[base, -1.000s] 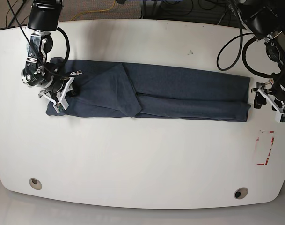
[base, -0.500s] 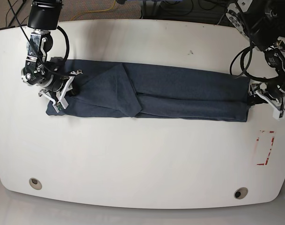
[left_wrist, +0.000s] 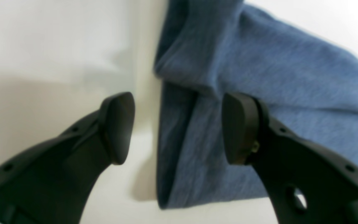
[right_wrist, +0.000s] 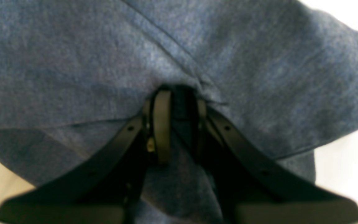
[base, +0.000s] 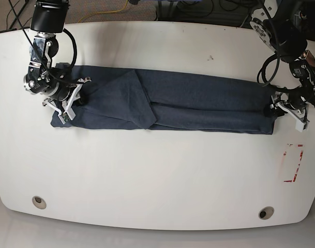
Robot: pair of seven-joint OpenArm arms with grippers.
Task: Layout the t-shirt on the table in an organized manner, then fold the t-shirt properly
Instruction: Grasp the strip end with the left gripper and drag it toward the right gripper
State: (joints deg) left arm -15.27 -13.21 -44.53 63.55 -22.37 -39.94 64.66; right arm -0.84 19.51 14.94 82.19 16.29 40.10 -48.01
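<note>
right end effector (base: 69,103): at the t-shirt's left end in the base view, lying over the cloth; in the right wrist view (right_wrist: 179,124) its two dark fingers stand close together with a fold of blue fabric pinched between them, so it is clenched on the t-shirt.

t-shirt (base: 167,103): a long dark blue band folded lengthwise, lying flat across the upper middle of the worktop, running from the right end effector to the left one; a slanted flap overlaps the band left of its middle. No lettering shows. In the right wrist view (right_wrist: 73,56) the cloth fills nearly the whole picture, with a seam running diagonally down to the fingers.

worktop (base: 157,175): glossy white, bare below the t-shirt.

grommet holes: one (base: 39,201) far below the t-shirt's left end, one (base: 266,212) far below its right end, both near the front edge.

left end effector (base: 285,106): at the t-shirt's right end; in the left wrist view (left_wrist: 179,127) it is released, fingers spread wide, one finger (left_wrist: 117,127) over bare worktop (left_wrist: 42,46) just beside the cloth's edge, the other over the t-shirt (left_wrist: 259,62). Whether the pads touch the cloth I cannot tell.

red-taped mark (base: 294,163): below the t-shirt's right end, near the worktop's right edge.
</note>
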